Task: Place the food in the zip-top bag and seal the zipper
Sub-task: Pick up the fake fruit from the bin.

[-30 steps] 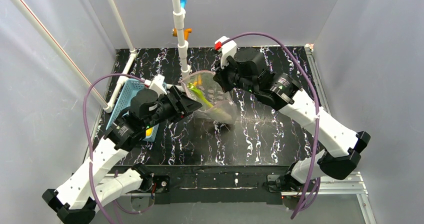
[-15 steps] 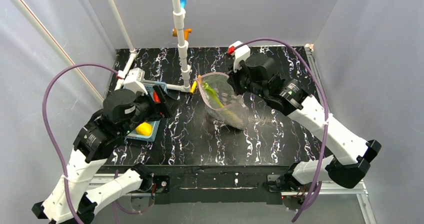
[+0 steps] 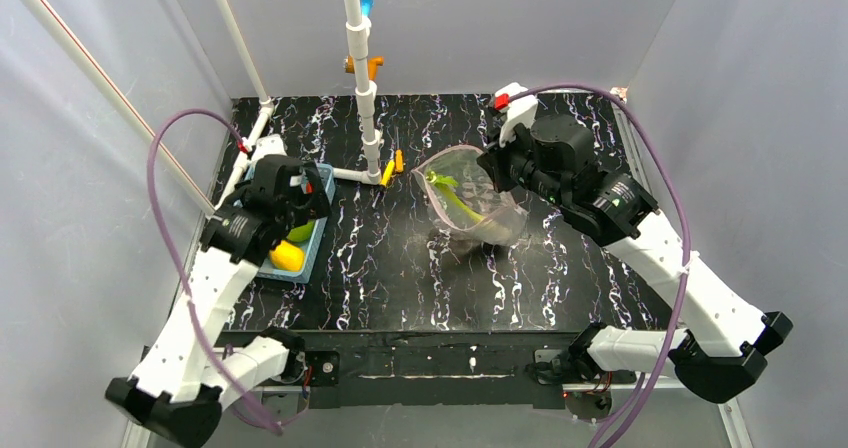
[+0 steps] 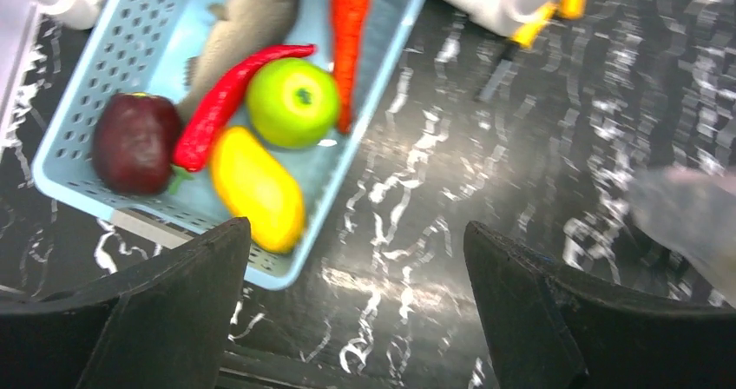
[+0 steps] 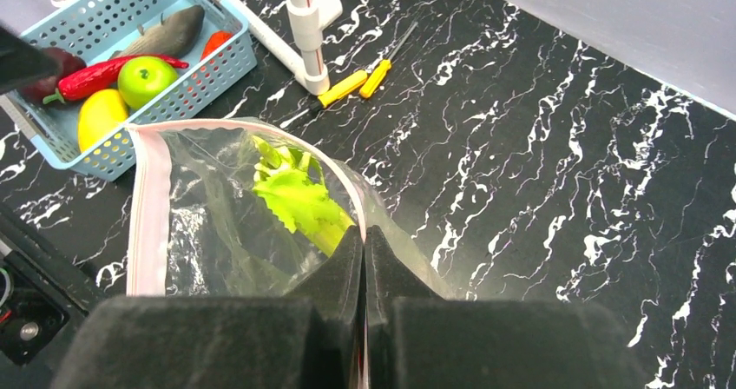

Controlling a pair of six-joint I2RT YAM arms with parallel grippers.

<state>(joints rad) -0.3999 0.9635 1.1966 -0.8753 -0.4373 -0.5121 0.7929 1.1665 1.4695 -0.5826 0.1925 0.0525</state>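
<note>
The clear zip-top bag (image 3: 478, 206) hangs open from my right gripper (image 5: 364, 241), which is shut on its mouth edge by the pinkish zipper strip (image 5: 147, 215). The green-and-white leek (image 5: 299, 202) lies inside the bag. My left gripper (image 4: 354, 228) is open and empty, hovering over the near end of the light-blue basket (image 4: 382, 76). In the basket lie the green apple (image 4: 293, 102), yellow fruit (image 4: 256, 187), dark red piece (image 4: 134, 141), red chili (image 4: 226, 102), grey fish (image 4: 247, 24) and an orange carrot (image 4: 350, 33).
A white pipe stand (image 3: 365, 88) rises at the back centre, its foot next to the basket. Two yellow-handled screwdrivers (image 3: 392, 168) lie between the basket and the bag. Grey walls close in the black marble table (image 3: 420, 288) on three sides.
My left gripper has left the bag and swung left to above the basket. My right gripper has carried the bag, with the leek inside, to the right.
</note>
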